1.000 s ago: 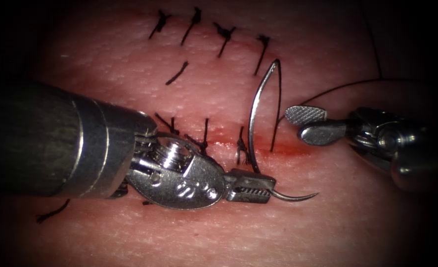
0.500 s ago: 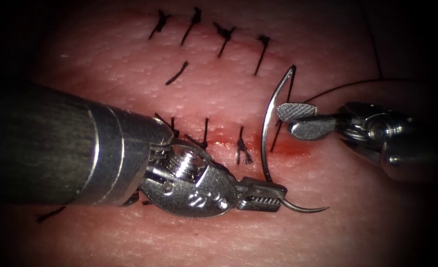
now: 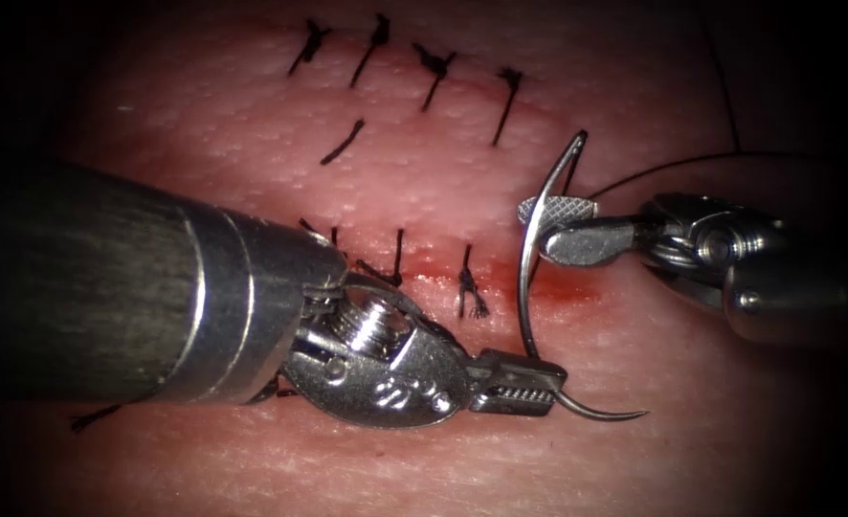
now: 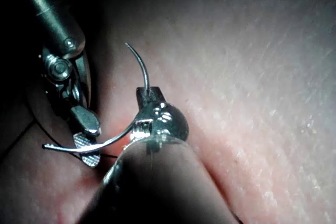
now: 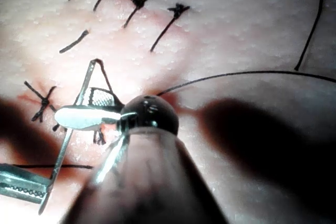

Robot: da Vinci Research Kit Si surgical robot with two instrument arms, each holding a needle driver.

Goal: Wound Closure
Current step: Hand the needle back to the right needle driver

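Observation:
My left tool comes in from the left, jaws shut on the curved needle about a third of the way back from its point. The point sticks out to the right, and the whole needle is free above the tissue. The needle's body rises to its thread end. My right tool has open jaws set around the needle's upper body, one on each side, and holds nothing. In the left wrist view the needle runs between the right tool's jaws. The right wrist view shows the same straddle.
Several knotted stitches line the upper cut, and more sit along the lower cut. Red fluid lies at the lower cut's right end, under the needle. Black thread trails off to the right. A loose thread piece lies between the rows.
The left tool has carried the needle right and a little down. The right tool has moved left, and its open jaws have gone from beside the needle to around its upper body.

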